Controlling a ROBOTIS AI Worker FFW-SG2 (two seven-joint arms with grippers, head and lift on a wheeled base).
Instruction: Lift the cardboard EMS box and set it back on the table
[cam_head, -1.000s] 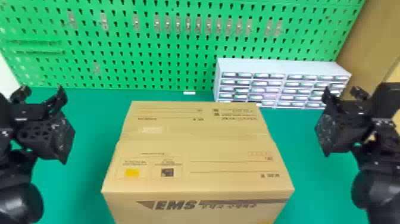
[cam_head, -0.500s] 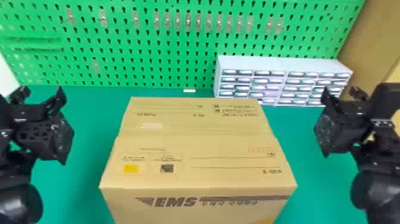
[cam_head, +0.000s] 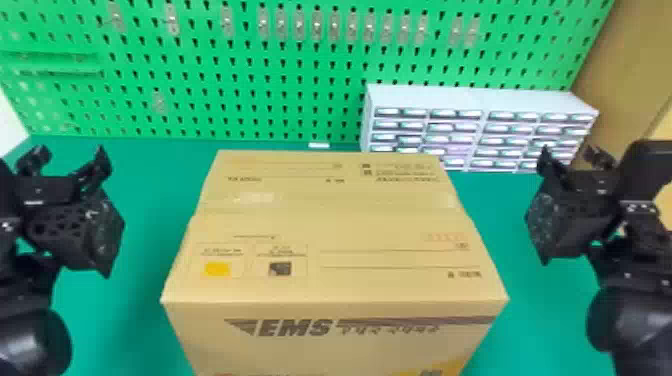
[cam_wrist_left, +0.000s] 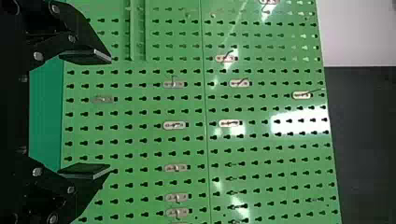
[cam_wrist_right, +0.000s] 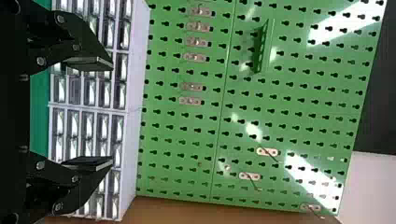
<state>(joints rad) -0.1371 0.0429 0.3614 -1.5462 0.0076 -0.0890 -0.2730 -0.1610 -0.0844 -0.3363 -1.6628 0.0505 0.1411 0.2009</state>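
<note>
The cardboard EMS box (cam_head: 330, 225) stands upright at the middle of the green table (cam_head: 125, 320) in the head view, its printed front towards me. To its left, apart from it, is my left gripper (cam_head: 70, 160), open and holding nothing. My right gripper (cam_head: 575, 155) is likewise apart from the box, off its right side, and open. In the left wrist view the left gripper (cam_wrist_left: 109, 114) has a wide gap between its fingers, and in the right wrist view so has the right gripper (cam_wrist_right: 112, 113).
A green pegboard (cam_head: 260, 90) with small metal hooks rises behind the table. The white drawer cabinet (cam_head: 480, 100) stands at the back right, behind the box. Green tabletop shows on both sides between the box and the grippers.
The box appears slightly larger and its back edge a little higher in the head view than a second ago. Both arms look nearly the same.
</note>
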